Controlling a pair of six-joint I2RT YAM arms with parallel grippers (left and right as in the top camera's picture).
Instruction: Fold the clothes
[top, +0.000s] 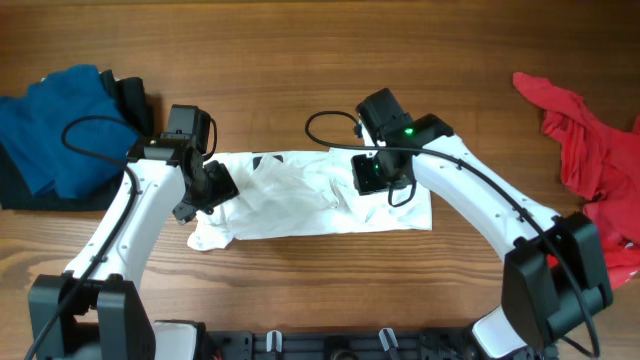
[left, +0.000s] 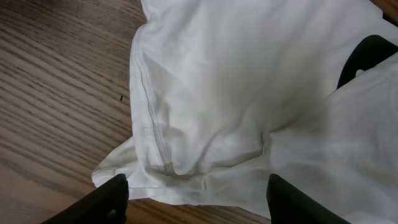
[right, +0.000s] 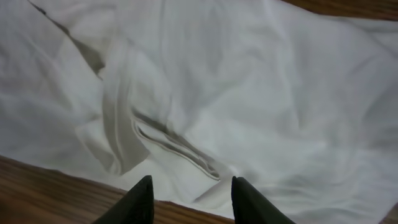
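A white T-shirt (top: 310, 195) lies folded into a long strip across the middle of the wooden table, a bit of black print (top: 265, 160) showing at its far edge. My left gripper (top: 205, 190) is open over the shirt's left end; in the left wrist view the wide-apart fingers (left: 198, 193) frame the shirt's edge, with a patch of black print (left: 367, 56) off to the upper right. My right gripper (top: 372, 178) is open over the shirt's right part; in the right wrist view its fingers (right: 191, 193) hover above a fold (right: 174, 146) near the cloth's edge. Neither holds anything.
A blue garment (top: 60, 125) lies on a black one (top: 125, 95) at the far left. A red garment (top: 590, 150) lies at the right edge. Black cables loop from both arms.
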